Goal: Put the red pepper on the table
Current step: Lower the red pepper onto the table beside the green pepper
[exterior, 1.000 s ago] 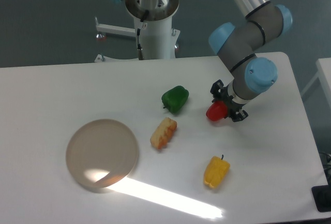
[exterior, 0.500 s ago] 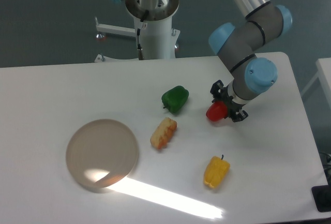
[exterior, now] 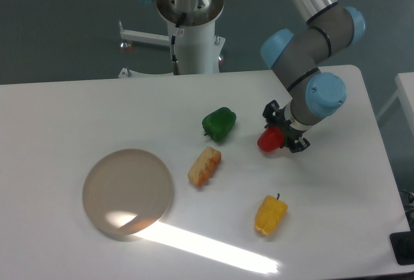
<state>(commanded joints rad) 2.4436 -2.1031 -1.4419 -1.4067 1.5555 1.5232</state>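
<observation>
The red pepper [exterior: 270,140] is small, glossy and bright red, held low over the right half of the table [exterior: 77,112] between the black fingers of the gripper [exterior: 283,135]. The table is a flat white top with rounded corners.

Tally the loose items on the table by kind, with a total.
Peppers: 3 – red pepper in the gripper, green pepper, yellow pepper
Plates: 1 – round plate
Orange-yellow food pieces: 1 –
Total: 5
</observation>
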